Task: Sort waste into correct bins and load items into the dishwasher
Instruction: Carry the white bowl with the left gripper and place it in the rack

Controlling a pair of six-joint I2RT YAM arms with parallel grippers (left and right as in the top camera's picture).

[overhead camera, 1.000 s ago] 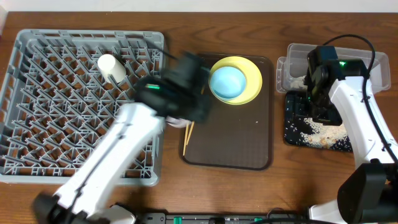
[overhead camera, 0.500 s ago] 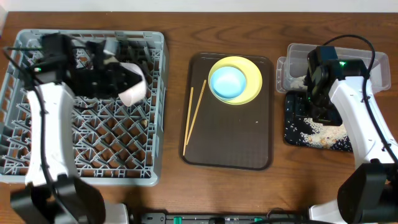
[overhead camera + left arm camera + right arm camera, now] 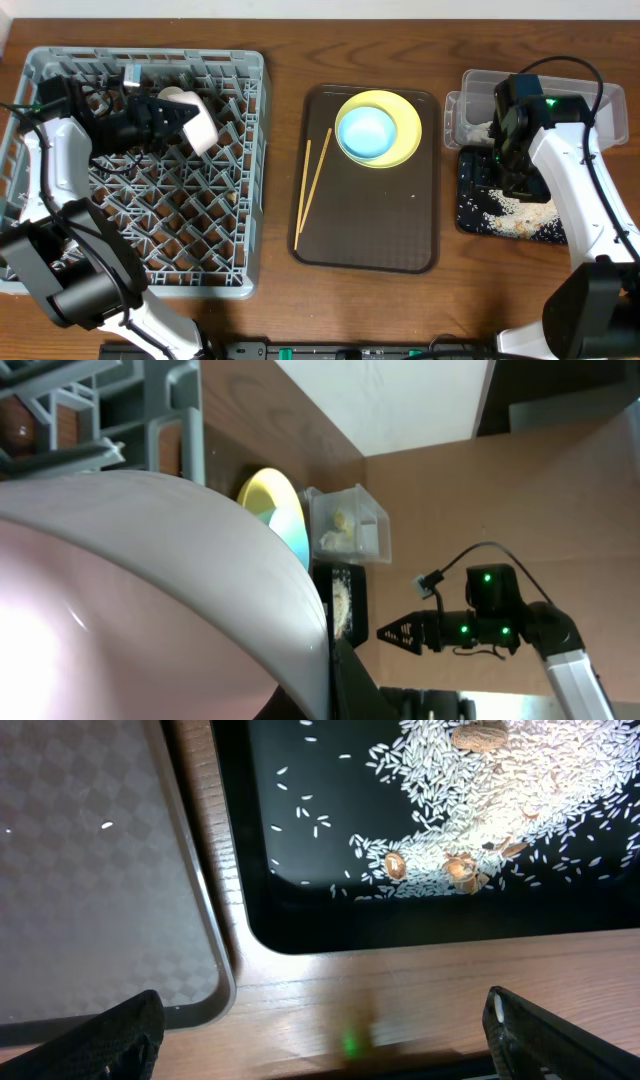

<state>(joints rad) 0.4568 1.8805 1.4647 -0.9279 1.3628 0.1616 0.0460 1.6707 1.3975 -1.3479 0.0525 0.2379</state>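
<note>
Over the dish rack's (image 3: 130,240) 12 o'clock rows, L gripper (image 3: 148,112) is clamped on the pinkish-white bowl (image 3: 203,125). The bowl sticks out toward 3 o'clock from the jaws, tipped up on edge, just above the pegs. Coming move prob. turns on that tilt: rim has to drop btw peg rows. L arm is far nearer the rack. R gripper (image 3: 320,1038) hangs over the black tray (image 3: 300,920) w/ rice (image 3: 500,780), jaws wide apart, empty.

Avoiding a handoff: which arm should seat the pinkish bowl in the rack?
Left: the left tool grips the pinkish-white bowl over the grey rack; the right tool is open by the black tray.
</note>
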